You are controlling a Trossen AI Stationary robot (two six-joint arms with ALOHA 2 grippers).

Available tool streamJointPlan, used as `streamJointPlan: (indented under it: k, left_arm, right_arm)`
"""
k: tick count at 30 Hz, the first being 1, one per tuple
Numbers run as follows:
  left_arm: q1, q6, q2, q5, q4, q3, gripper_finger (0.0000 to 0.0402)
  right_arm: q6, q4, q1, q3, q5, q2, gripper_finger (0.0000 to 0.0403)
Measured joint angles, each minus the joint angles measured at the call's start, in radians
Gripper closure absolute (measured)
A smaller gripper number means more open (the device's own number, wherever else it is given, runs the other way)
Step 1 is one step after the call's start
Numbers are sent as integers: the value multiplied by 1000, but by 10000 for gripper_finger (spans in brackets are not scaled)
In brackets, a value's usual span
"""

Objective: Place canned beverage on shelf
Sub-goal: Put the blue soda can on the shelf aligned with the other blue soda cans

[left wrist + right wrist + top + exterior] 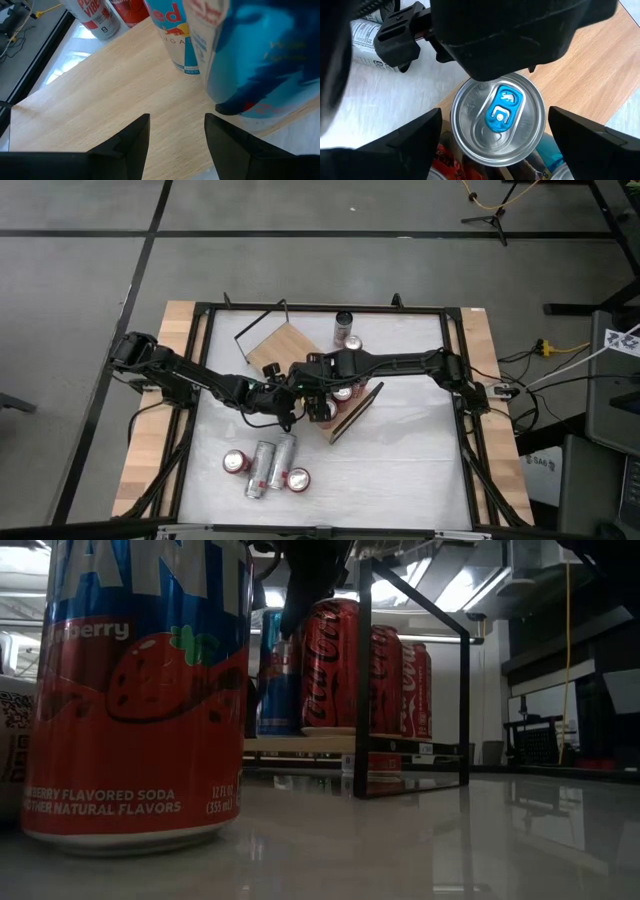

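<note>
The shelf point(279, 345), a light wooden board with black wire rails, lies slantwise at the table's middle. Red cola cans point(335, 665) and a blue energy-drink can point(279, 680) stand upright on it. My right gripper point(495, 142) hangs open above that blue can's silver top point(497, 120), one finger on either side and clear of it. My left gripper point(176, 145) comes from the table's left, low over the board point(100, 100). Its fingers stand a little apart with nothing between them, beside a large blue can point(265, 60). My left gripper has one finger point(225, 140) right beside the foot of the large blue can point(225, 107). I cannot tell whether it touches the can.
Several cans point(270, 465) lie or stand on the white tabletop near its front left. A strawberry soda can point(140, 690) fills the low view's left. Two more cans point(345, 328) stand at the far edge, beyond the shelf. A black frame point(205, 360) rims the table.
</note>
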Motion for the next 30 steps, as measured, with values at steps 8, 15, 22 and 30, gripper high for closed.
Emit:
streamJointPlan:
  k: [8,15,22,30]
  left_arm:
    - [-1,1,-17,1,0,0,221]
    - [-2,1,-71,8,-17,0,221]
    - [-15,1,-138,9,-41,0,221]
    - [-50,-1,-151,11,-51,1,221]
  right_arm:
    - [0,0,0,0,22,-2,47]
    - [0,-1,0,0,24,-20,47]
    - [0,-17,0,0,24,-45,47]
    - [8,-74,2,0,24,-90,47]
